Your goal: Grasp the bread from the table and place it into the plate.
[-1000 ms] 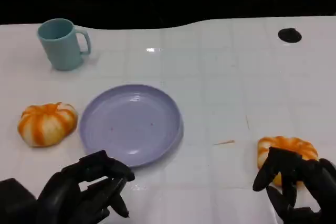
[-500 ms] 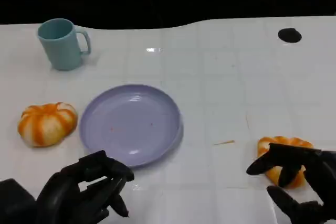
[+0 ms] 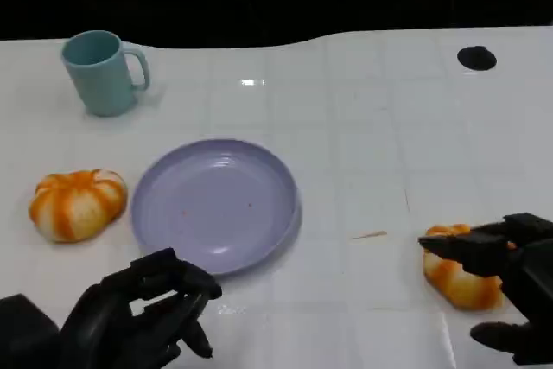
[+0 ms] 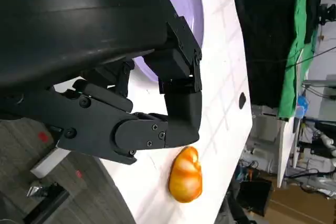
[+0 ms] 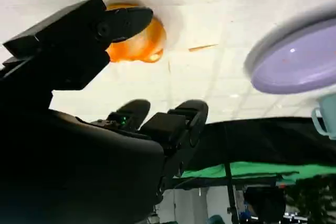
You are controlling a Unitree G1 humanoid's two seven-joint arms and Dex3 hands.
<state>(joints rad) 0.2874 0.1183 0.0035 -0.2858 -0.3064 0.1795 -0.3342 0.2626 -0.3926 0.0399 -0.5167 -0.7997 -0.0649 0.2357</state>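
Bread sits near the right front of the white table, well apart from the purple plate. The right hand has moved lower and more to the right than a moment ago; its spread fingers now lie across the top of the bread, not closed on it. The left hand has not moved, fingers loosely curled and holding nothing, just in front of the plate. Another bread lies left of the plate, and a blue cup stands farther back. Bare table lies between bread and plate.
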